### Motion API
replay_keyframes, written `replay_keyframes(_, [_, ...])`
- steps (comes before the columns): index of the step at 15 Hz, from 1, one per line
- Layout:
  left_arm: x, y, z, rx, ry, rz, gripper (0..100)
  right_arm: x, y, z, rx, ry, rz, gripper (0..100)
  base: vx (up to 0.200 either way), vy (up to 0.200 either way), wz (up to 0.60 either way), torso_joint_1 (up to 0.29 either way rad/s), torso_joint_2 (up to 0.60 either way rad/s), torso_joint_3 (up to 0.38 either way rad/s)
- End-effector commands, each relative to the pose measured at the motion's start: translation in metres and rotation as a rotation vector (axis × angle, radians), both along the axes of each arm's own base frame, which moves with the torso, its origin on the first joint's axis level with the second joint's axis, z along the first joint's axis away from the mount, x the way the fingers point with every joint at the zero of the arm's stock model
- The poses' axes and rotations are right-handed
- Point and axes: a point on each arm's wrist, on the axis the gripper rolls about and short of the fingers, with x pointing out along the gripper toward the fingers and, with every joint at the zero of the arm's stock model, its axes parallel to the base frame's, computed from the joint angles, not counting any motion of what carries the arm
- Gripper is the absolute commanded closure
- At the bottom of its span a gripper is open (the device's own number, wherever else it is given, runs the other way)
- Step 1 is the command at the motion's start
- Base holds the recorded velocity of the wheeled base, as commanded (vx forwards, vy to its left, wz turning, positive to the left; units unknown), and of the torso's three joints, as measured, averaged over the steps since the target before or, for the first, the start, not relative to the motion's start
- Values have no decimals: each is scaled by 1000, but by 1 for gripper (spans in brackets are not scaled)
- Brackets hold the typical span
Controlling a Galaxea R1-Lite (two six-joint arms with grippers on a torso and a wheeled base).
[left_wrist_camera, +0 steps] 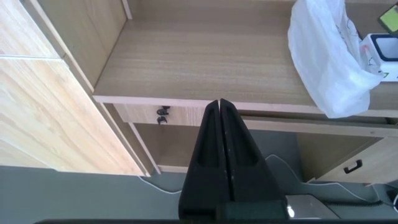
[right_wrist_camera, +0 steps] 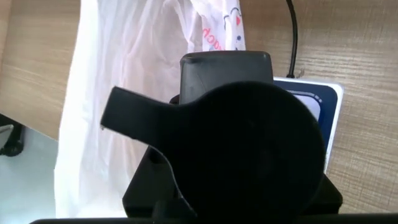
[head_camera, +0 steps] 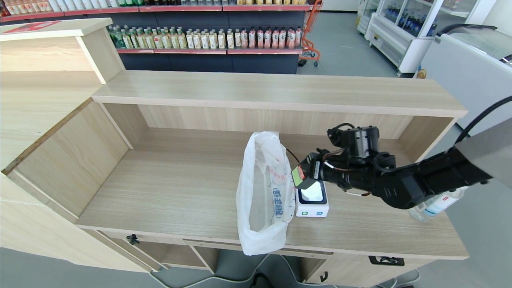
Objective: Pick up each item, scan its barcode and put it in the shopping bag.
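Item (head_camera: 298, 175) clamped in right claw (head_camera: 303, 176), above scanner (head_camera: 312, 204), beside shopping bag (head_camera: 262, 192).

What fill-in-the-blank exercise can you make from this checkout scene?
The right gripper holds a dark item above the ____.
The shopping bag is ____ in colour.
The left gripper, holding nothing, is ____.
Beneath the right arm sits a clear ____.
Missing: scanner, white, shut, bottle.
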Motion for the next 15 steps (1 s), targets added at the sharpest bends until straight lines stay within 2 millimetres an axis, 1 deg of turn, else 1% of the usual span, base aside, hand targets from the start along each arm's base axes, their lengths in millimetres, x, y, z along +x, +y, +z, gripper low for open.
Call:
replay_keyframes(1, [0,0,0,-3,-1,0,100,-26,-11,47,43,-100,6,100,0,0,0,0,0,0])
replay_keyframes(2, [0,0,0,-4,-1,0,100,-34,-15,56,45,-118,3,100,0,200,0,-2,2,2])
replay_keyframes(3, [0,0,0,-4,-1,0,100,-40,-18,57,43,-115,2,100,0,200,0,-2,-2,2])
replay_keyframes(4, [0,0,0,-4,-1,0,100,-46,-21,54,30,-107,0,100,0,200,0,-7,-2,12])
replay_keyframes(5, [0,0,0,-3,-1,0,100,-49,-22,46,2,-95,-3,100,0,200,0,-17,-2,7])
replay_keyframes(8, [0,0,0,-3,-1,0,100,-50,-16,35,-27,-71,-13,100,0,200,0,17,7,-1])
replay_keyframes(9, [0,0,0,-1,-1,0,100,-48,-12,26,-38,-48,-7,100,0,200,0,-7,-7,7])
replay_keyframes(10, [0,0,0,-3,-1,0,100,-48,-12,25,-39,-47,-6,100,0,0,0,0,0,0])
replay_keyframes(11, [0,0,0,-4,-1,0,100,-40,-3,5,-73,-3,-17,100,0,0,0,0,0,0])
replay_keyframes(13, [0,0,0,-6,-1,0,100,-37,5,-14,-111,35,-20,100,0,0,0,0,0,0])
replay_keyframes(14, [0,0,0,-6,-1,0,100,-35,13,-31,-157,34,-16,100,0,0,0,0,0,0])
replay_keyframes(15, [0,0,0,-6,-1,0,100,-32,18,-43,-201,22,2,100,0,0,0,0,0,0])
